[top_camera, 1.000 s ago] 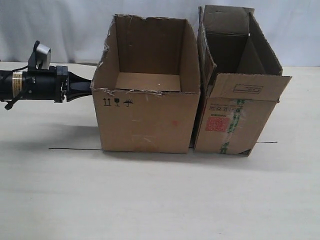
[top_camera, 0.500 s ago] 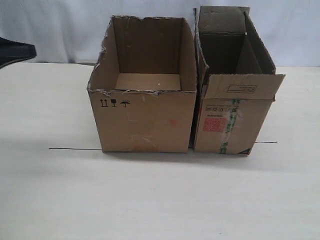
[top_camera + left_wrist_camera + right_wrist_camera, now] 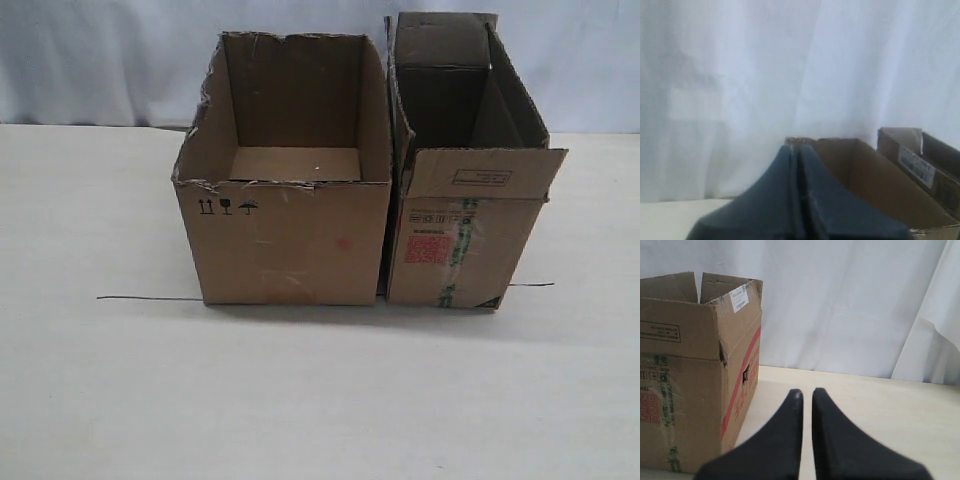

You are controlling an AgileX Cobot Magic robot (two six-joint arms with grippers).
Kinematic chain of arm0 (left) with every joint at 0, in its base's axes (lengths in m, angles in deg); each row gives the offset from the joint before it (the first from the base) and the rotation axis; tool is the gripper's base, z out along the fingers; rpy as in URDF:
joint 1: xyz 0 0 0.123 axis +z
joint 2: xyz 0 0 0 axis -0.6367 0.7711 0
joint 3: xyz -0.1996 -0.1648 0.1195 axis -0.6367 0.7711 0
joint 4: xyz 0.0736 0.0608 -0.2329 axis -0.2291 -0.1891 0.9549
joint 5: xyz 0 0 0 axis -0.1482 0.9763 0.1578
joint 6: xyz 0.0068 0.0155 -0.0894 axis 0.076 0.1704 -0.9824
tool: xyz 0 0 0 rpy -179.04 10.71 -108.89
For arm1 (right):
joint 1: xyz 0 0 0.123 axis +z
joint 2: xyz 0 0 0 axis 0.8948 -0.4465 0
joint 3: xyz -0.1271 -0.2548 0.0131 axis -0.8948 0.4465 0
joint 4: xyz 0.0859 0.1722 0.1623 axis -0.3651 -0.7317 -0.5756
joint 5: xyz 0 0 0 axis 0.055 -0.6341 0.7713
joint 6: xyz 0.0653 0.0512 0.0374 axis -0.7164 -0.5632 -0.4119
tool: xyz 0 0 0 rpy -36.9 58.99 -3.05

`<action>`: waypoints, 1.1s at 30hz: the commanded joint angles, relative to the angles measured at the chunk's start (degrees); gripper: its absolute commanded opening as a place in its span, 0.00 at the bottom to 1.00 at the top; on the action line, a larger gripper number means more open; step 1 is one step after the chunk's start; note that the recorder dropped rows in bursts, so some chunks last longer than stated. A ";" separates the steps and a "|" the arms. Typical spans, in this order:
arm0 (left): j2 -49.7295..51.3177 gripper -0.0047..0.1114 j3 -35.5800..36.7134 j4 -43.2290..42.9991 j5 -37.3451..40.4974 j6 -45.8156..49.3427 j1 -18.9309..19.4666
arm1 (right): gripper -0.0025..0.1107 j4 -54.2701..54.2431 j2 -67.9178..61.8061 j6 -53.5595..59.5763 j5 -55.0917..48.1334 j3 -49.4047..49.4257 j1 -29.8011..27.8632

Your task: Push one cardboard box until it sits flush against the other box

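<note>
The wide cardboard box (image 3: pixel 290 240) with the ragged rim stands mid-table, open side up. Its right wall lies along the left wall of the other box (image 3: pixel 470 240), the taller one with the red label; only a thin dark seam shows between them. Neither gripper appears in the exterior view. In the left wrist view my left gripper (image 3: pixel 796 148) is shut and empty, held in the air short of the wide box (image 3: pixel 870 175), with the other box (image 3: pixel 920 155) beyond. My right gripper (image 3: pixel 807 392) is shut, holding nothing, over the table beside the other box (image 3: pixel 685 390).
A thin black line (image 3: pixel 150 298) runs along the pale table (image 3: pixel 300 400) under both boxes' front edges. A white curtain (image 3: pixel 100 60) closes off the back.
The left arm, which was pressed against the wide box's left wall, has drawn back to the left and out of the exterior view. Both boxes stay side by side.
</note>
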 commanded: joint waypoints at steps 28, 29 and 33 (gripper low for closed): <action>-26.62 0.04 21.14 10.49 18.20 0.38 -12.86 | 0.07 -0.13 0.18 0.20 -0.04 0.20 -0.30; -26.62 0.04 21.14 9.91 18.20 0.38 -12.86 | 0.07 -0.13 0.18 0.20 -0.04 0.20 -0.30; -26.62 0.04 21.69 25.87 16.94 14.56 -12.86 | 0.07 -0.13 0.18 0.20 -0.04 0.20 -0.30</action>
